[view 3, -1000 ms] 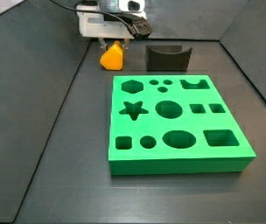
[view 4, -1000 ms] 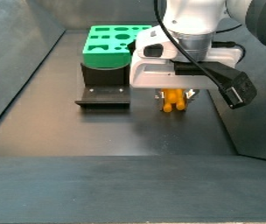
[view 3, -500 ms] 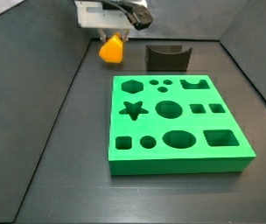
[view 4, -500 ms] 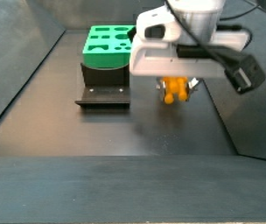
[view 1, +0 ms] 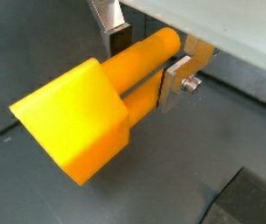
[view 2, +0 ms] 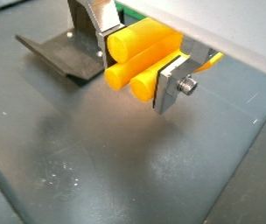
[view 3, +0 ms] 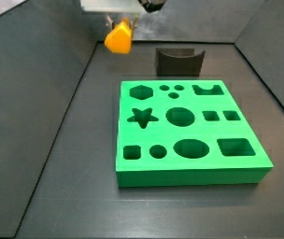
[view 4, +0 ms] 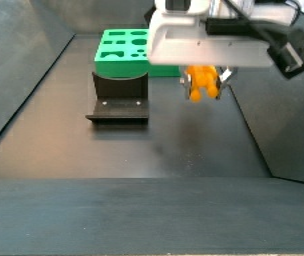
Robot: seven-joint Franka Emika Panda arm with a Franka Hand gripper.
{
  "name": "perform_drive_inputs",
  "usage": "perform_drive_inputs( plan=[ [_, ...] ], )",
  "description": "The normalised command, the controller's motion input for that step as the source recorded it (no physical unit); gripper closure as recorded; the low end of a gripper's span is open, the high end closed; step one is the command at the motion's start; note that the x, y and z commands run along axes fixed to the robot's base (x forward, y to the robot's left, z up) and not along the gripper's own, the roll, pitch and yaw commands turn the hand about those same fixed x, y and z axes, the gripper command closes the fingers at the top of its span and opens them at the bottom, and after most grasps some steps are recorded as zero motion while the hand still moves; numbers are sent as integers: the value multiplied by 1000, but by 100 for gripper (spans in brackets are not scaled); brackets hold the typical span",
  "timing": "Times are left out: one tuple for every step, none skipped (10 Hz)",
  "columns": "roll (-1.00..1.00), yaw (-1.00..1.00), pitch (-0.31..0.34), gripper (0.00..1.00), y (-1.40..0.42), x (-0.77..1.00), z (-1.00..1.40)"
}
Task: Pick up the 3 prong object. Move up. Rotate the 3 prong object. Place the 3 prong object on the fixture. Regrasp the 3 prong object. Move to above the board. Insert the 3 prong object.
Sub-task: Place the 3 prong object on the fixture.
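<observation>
The gripper point(view 4: 206, 72) is seen near the top of both side views, raised clear of the dark floor point(view 4: 128, 150). The fingers point(view 1: 177, 80) are closed on the 3 prong object point(view 1: 94, 105), an orange-yellow plastic piece; in both wrist views a silver plate with a dark pad is pressed against each side of it. In a wrist view, a rounded shaft is seen clamped between the plates, with a wider flat wedge-shaped end projecting beyond the fingertips. In another wrist view point(view 2: 142, 54), stubby rounded lobes of the piece are shown facing the camera between the plates. A screw head is visible on the outer face of one plate point(view 2: 171, 83).

In a side view, the piece point(view 3: 119, 36) hangs below the gripper point(view 3: 117, 26), off the floor and apart from everything else. In a side view the piece point(view 4: 203, 83) is seen beneath the white gripper body, with a black cable looped at its side.

The fixture point(view 3: 178, 62) stands on the floor near the held piece, to one side of it. The fixture is also seen just in front of the board point(view 4: 125, 52) in a side view point(view 4: 117, 104), well apart from the gripper. The board lies flat with its shaped holes unfilled.
</observation>
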Motion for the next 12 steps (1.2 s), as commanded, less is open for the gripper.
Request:
perform_drive_inputs(
  plan=[
    [-85,13,10,100,-7,-13,1000],
    [-110,7,15,100,-8,-17,1000],
    [-126,0,14,100,-8,-21,1000],
    [-141,-6,13,100,-7,-25,1000],
    [-148,-16,13,100,-4,-27,1000],
    [-162,-24,14,100,-4,-25,876],
    [-176,-29,17,100,0,-23,751],
    [-177,-29,20,100,2,-17,626],
    [-157,-23,32,100,0,-8,455],
    [-153,-23,38,100,-2,-3,323],
    [-151,-22,45,100,-1,2,188],
    [-60,331,-15,100,-407,1000,-186]
  ],
)
